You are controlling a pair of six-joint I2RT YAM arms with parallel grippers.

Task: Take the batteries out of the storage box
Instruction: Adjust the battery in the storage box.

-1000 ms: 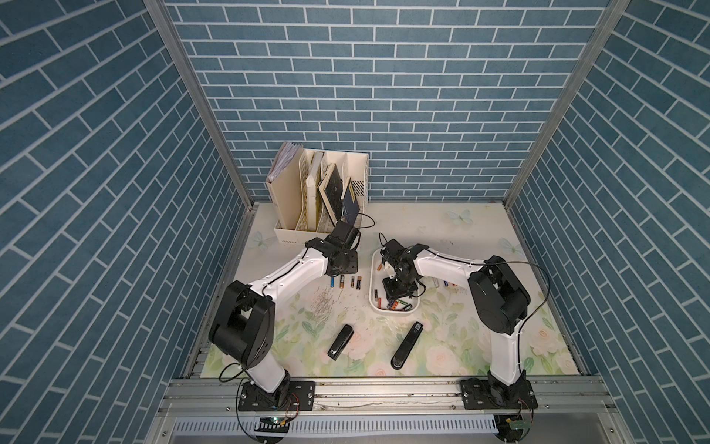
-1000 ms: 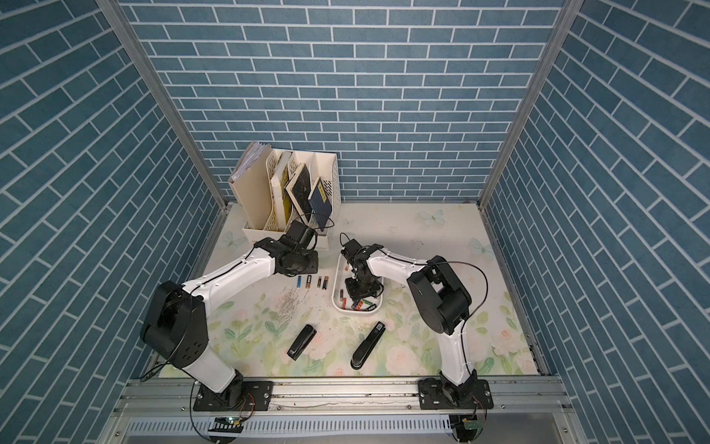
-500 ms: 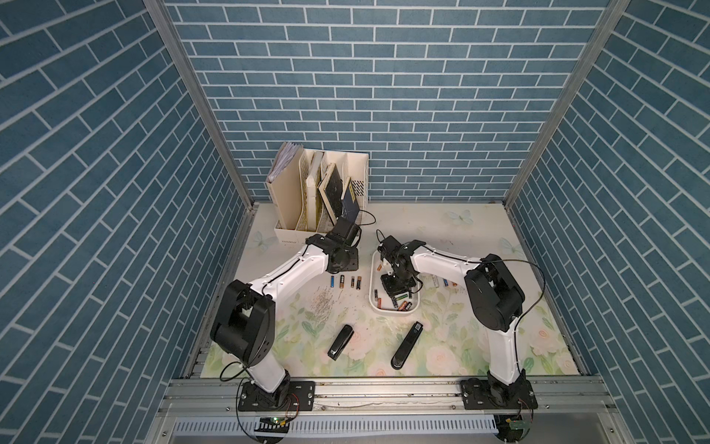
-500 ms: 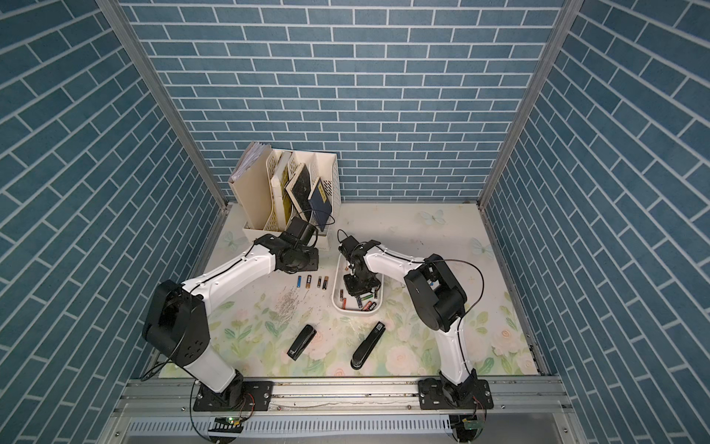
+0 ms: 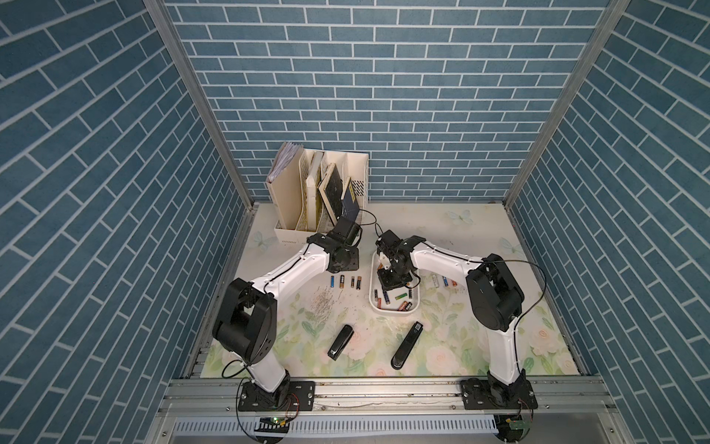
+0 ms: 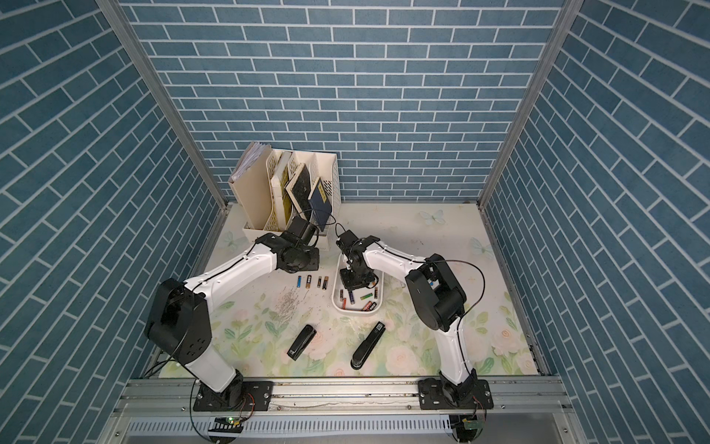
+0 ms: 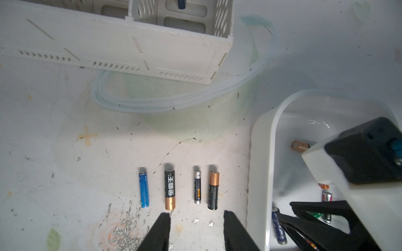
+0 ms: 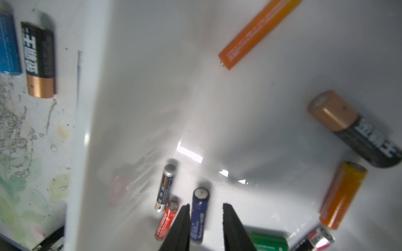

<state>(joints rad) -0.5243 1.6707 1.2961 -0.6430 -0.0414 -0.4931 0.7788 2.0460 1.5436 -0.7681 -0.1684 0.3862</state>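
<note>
The white storage box sits mid-table with several batteries in it. My right gripper reaches down into it, open, its fingers above a dark blue battery that lies on the floor. A red battery, a green one and an orange one lie close by. Left of the box, a row of batteries lies on the table. My left gripper hovers over that row, open and empty.
A cream file organizer with books stands at the back left, close behind the left wrist. Two black staplers lie toward the front. A patch of loose staples lies left of the box. More batteries lie right of it.
My right wrist has shifted slightly to the left over the box. The left arm has not moved.
</note>
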